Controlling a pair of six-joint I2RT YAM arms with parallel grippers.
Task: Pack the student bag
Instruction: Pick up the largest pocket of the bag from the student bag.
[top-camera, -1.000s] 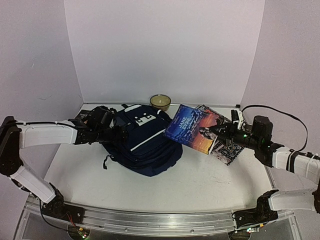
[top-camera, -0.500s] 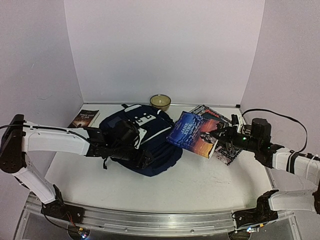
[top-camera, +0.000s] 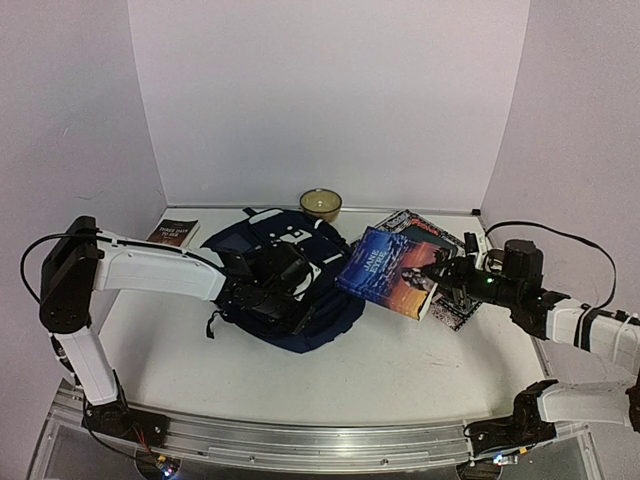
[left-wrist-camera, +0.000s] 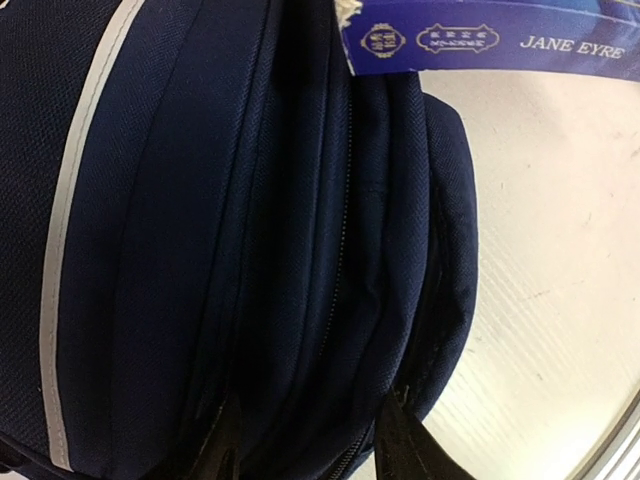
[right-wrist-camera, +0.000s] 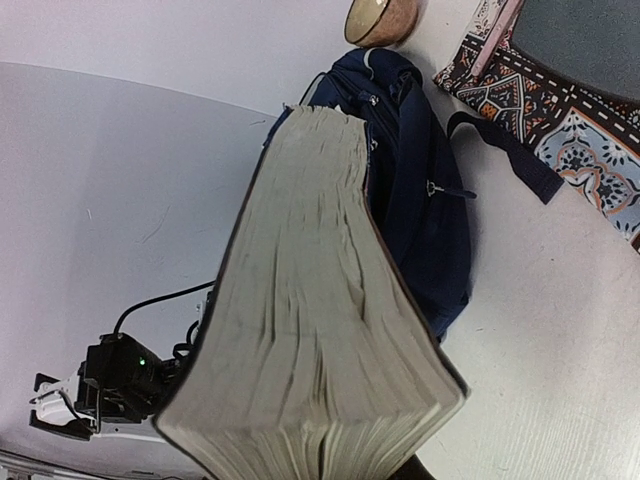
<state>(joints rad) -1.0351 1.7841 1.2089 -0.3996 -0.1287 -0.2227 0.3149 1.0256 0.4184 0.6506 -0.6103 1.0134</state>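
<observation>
Across the middle of the white table (top-camera: 420, 370), the large navy-blue fabric backpack (top-camera: 335, 305) with a white diagonal stripe is lying flat, its top handle pointing toward the back wall and its lower end toward the arms. Over its near part the left fingers (left-wrist-camera: 225, 445) are reaching down, standing apart with a ridge of the bag's zippered fabric between them; whether they are pinching that fabric I cannot tell. Just right of the backpack, the thick blue paperback (top-camera: 390, 272) titled Jane Eyre is hanging tilted above the table, its left edge at the bag's right side, and the right fingers (top-camera: 440, 274) are clamping its right edge. Beneath and behind that book, a flat notebook (top-camera: 455, 308) with a colourful patterned cover is lying on the table near the right wall. Beyond the backpack's left side, a small dark paperback (top-camera: 177, 233) is resting by the left wall. Behind the bag, a small round tan bowl (top-camera: 321, 204) is sitting close to the back wall.
</observation>
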